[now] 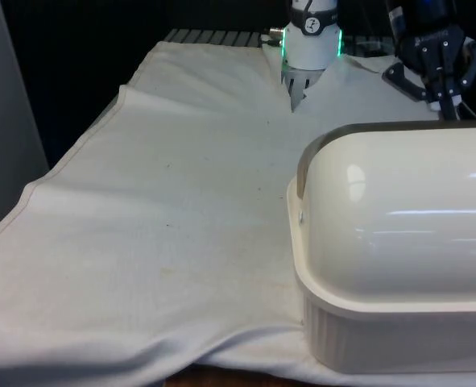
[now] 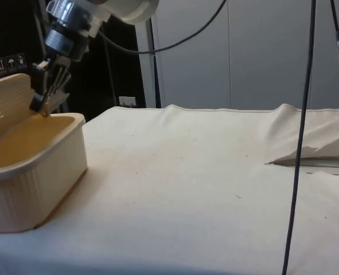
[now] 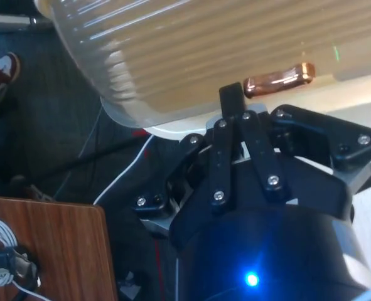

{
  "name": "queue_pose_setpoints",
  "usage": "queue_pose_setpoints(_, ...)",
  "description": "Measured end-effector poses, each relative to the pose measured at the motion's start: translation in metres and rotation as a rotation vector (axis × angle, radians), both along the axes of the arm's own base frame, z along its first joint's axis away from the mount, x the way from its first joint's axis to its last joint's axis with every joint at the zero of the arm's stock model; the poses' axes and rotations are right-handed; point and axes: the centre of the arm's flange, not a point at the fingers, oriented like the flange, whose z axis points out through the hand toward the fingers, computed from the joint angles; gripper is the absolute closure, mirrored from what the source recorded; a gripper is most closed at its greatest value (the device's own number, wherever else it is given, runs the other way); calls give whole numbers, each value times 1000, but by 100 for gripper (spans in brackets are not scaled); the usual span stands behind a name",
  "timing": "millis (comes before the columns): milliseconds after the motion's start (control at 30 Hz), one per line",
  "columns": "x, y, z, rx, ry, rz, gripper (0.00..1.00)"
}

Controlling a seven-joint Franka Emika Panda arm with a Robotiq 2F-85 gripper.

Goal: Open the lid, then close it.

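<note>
Cream bread box (image 1: 399, 266) sits at near right of bench (image 1: 157, 242) in front view, domed back toward that camera. Side view: ribbed roll lid (image 2: 6, 106) rolled partly back, tub interior exposed. Claw (image 2: 46, 103) at lid's leading edge, fingers (image 3: 232, 100) pinched closed, nothing between them; copper handle (image 3: 279, 78) just beside tips. Likely pushing on handle edge rather than gripping, since lid slides. Judgement: mid-travel; opening or closing unclear.
</note>
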Motion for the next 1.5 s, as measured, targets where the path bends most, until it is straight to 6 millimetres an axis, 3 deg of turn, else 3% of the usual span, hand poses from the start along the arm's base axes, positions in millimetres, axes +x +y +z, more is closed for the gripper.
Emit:
queue_pose_setpoints(267, 9, 1, 11, 8, -27, -2, 100)
queue_pose_setpoints(1033, 67, 6, 39, 45, -138, -9, 100)
queue_pose_setpoints(1500, 71, 3, 66, 49, -185, -12, 100)
